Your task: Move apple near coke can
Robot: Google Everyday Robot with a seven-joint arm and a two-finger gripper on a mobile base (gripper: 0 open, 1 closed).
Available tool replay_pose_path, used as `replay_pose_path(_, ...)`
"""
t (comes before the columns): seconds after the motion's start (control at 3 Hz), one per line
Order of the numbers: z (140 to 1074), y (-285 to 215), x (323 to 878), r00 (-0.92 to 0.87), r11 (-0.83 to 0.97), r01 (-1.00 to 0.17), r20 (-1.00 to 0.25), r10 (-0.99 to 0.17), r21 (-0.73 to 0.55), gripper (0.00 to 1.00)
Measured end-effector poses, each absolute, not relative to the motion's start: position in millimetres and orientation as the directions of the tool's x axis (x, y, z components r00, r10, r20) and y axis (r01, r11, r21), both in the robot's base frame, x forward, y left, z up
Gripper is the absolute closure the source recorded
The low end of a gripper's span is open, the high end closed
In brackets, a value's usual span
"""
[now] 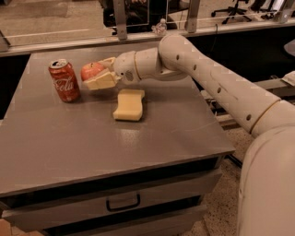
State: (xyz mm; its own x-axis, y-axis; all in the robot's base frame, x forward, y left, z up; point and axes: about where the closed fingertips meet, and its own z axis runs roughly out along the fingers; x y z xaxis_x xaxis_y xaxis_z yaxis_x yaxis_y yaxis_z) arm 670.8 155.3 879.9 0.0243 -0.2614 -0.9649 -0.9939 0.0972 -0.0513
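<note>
At far left of table, our gripper is letting go of apple, w/ coke can just left.

A pale yellow sponge lies flat mid-frame on the grey surface, just below and right of the end effector at upper left. A drawer handle shows at the bottom. A metal post stands at the top and an office chair at upper right.
</note>
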Motion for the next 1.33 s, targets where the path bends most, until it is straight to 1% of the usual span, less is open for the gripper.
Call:
replay_pose_path(0.33,870,166,659,0.039,0.037,-0.998,-0.971,-0.237,-0.05,0.43)
replay_pose_path(0.67,864,171,653,0.042,0.0,-0.999,-0.973,-0.229,-0.043,0.2)
replay_pose_path(1.0,860,173,649,0.05,-0.023,-0.999,-0.971,-0.232,-0.046,0.0)
replay_pose_path(1.33,860,172,647,0.065,-0.032,-0.998,-0.968,-0.242,-0.059,0.0)
